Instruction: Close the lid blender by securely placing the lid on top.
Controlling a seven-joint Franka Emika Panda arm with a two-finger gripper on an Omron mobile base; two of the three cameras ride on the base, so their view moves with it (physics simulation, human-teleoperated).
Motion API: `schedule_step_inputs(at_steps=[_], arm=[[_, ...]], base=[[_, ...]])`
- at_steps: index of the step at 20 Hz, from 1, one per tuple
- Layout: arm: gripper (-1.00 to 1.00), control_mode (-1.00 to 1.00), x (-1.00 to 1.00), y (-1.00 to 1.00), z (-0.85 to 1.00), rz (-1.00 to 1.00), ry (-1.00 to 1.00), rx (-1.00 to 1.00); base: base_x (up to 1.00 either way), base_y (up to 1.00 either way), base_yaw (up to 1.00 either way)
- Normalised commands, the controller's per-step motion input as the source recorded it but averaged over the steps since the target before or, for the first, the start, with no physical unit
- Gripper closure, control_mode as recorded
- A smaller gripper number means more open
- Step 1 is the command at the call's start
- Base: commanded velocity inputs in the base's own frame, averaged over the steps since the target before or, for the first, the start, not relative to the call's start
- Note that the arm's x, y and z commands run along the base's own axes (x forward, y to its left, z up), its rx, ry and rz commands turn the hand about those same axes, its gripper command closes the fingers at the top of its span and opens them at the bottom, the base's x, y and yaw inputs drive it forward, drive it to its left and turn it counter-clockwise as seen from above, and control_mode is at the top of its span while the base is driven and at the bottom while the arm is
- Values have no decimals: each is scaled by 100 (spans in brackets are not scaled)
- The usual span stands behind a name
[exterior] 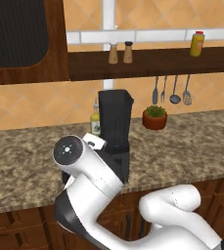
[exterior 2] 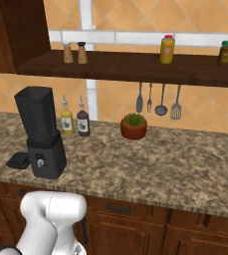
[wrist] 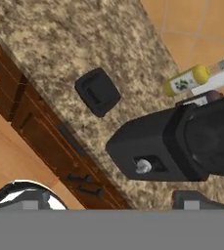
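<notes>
Matt black plastic lid (wrist: 98, 92) and blender (wrist: 177, 141), speckled stone counter (exterior 2: 175, 164), glossy wooden cabinets (wrist: 45, 132).

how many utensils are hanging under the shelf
4. The utensils hang in a row under the shelf, above and right of the potted plant; the right base view separates all four clearly.

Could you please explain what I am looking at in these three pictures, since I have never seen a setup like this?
It is a simulated kitchen with a white robot arm. Two pictures come from cameras behind the arm, left and right; the third looks along its hand, so it is tilted. On the speckled counter stands a black blender, its jar open on top. Its lid, a small flat black cap, lies on the counter beside the blender's base. Two small bottles and a potted plant stand near the wall. The gripper is open and holds nothing.
</notes>
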Motion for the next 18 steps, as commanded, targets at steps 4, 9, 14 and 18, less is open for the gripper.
schedule_step_inputs(at_steps=[4, 9, 14, 18], arm=[[-100, -100, 29, 1, -27, 34, 16, -12], [-100, -100, 46, 17, -6, 10, 22, -14], [-100, -100, 55, 52, 0, 0, 29, -20], [-100, -100, 41, 54, -11, 0, 26, -22]], base=[[0, 0, 0], [0, 0, 0], [0, 0, 0], [0, 0, 0]])
